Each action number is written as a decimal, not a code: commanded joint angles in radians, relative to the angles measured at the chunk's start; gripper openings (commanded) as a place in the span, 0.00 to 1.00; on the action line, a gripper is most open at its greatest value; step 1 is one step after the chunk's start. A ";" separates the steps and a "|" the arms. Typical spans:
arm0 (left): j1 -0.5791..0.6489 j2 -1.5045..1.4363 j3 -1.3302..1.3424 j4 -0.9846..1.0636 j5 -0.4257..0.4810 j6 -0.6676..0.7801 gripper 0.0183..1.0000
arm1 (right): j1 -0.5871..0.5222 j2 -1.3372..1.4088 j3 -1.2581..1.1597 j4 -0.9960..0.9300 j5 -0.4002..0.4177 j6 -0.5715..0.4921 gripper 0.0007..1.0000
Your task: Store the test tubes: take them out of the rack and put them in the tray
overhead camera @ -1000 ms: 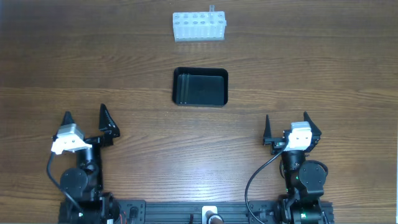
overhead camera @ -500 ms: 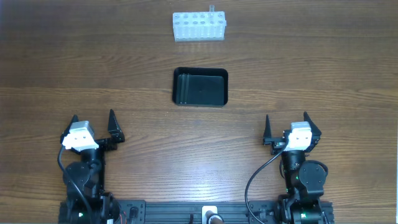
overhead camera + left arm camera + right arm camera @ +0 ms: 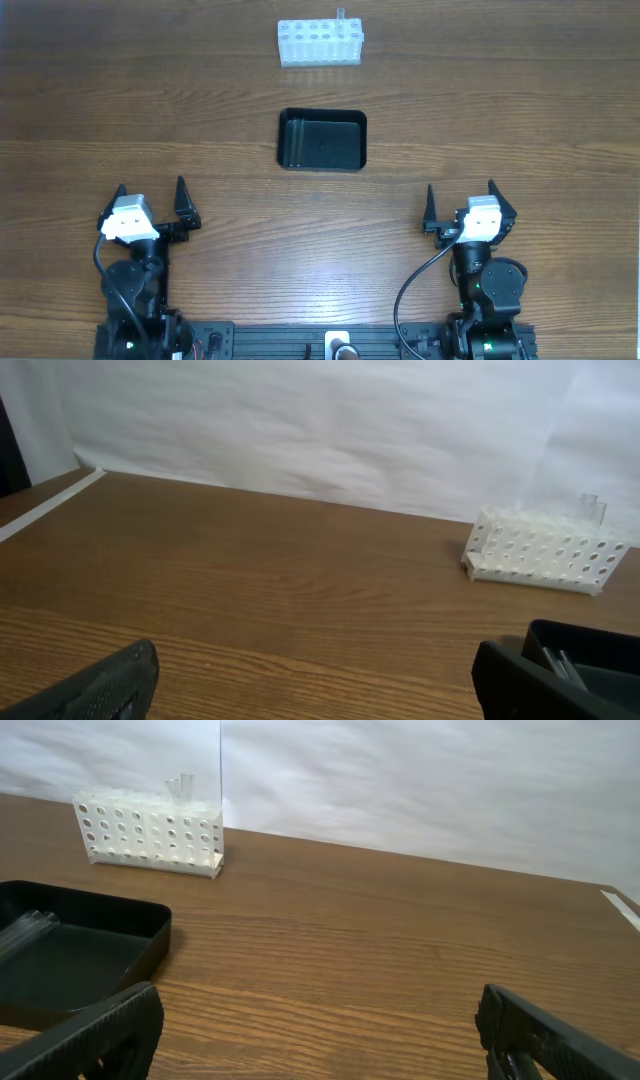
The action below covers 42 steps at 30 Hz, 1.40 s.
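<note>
While the left pincer [image 3: 150, 187] and right pincer [image 3: 461, 188] rest spread, the last tubes [image 3: 341, 13] in the rack [image 3: 318, 46] seemingly call for a far reach.

White perforated rack [image 3: 320, 44] is sitting upright at the far middle of the table [image 3: 520, 120], with two clear test tubes [image 3: 341, 14] standing upright in holes at its far right corner. Black rectangular tray [image 3: 322, 168] is lying flat on the near side of the rack, apart from it. A few clear tubes [image 3: 293, 140] are lying side by side along the tray's left side.
</note>
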<state>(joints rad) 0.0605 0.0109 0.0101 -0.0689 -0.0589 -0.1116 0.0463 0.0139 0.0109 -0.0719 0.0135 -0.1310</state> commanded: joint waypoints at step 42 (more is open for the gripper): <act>0.003 -0.006 -0.004 -0.002 0.010 0.018 1.00 | -0.006 0.260 0.529 -0.180 0.006 0.003 0.99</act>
<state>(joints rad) 0.0605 0.0109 0.0101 -0.0700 -0.0586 -0.1116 0.0463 0.1852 0.4168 -0.2348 0.0139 -0.1318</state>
